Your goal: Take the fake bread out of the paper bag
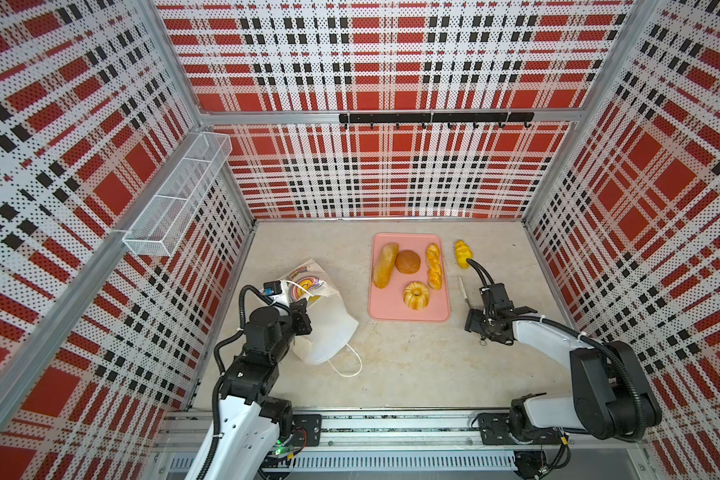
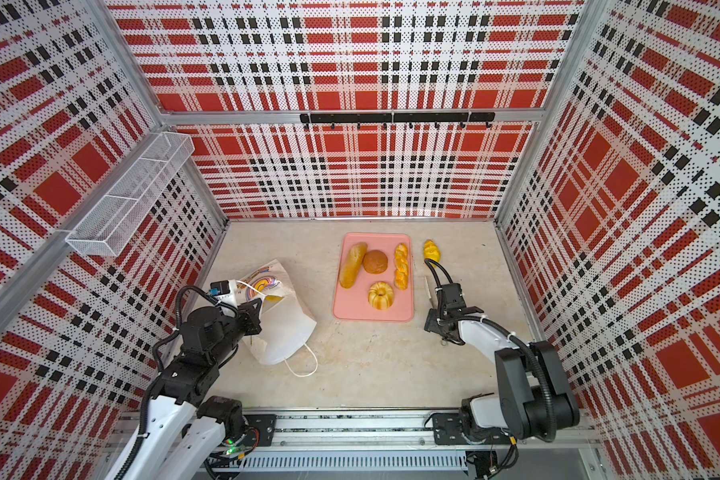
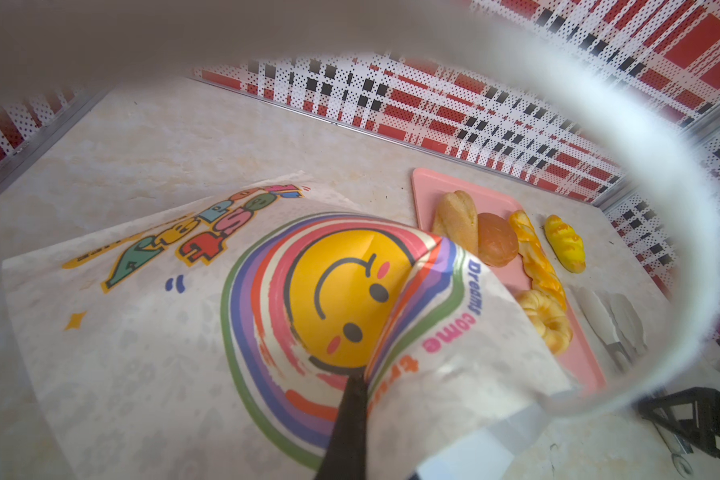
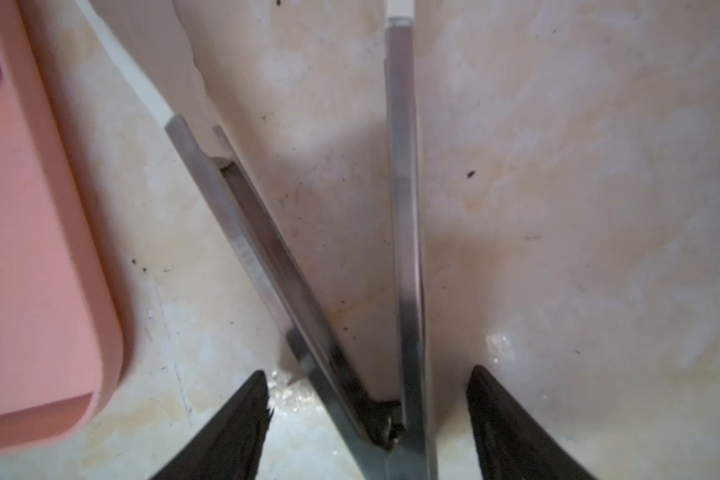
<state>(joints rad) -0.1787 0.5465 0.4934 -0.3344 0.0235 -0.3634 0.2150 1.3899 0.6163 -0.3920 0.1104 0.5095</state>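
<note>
Left on worktop (image 1: 412,365), left hand (image 3: 354,395) clamps paper of lying bag (image 1: 329,328); bread (image 1: 408,262) already out lies on and beside tray (image 1: 385,307); right hand (image 4: 366,399) gapes astride tongs (image 4: 404,208), not gripping; next, likely: grip tongs, fish bag.

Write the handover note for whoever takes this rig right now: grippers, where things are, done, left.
Left gripper: shut on the paper bag, which lies on the table.
Right gripper: open, fingers astride the hinge end of the tongs, not gripping.
Out: long loaf, brown bun, braided stick and ring on the pink tray; yellow roll on the table beside it.
Left: the bag's inside is hidden; check it for more bread.
</note>
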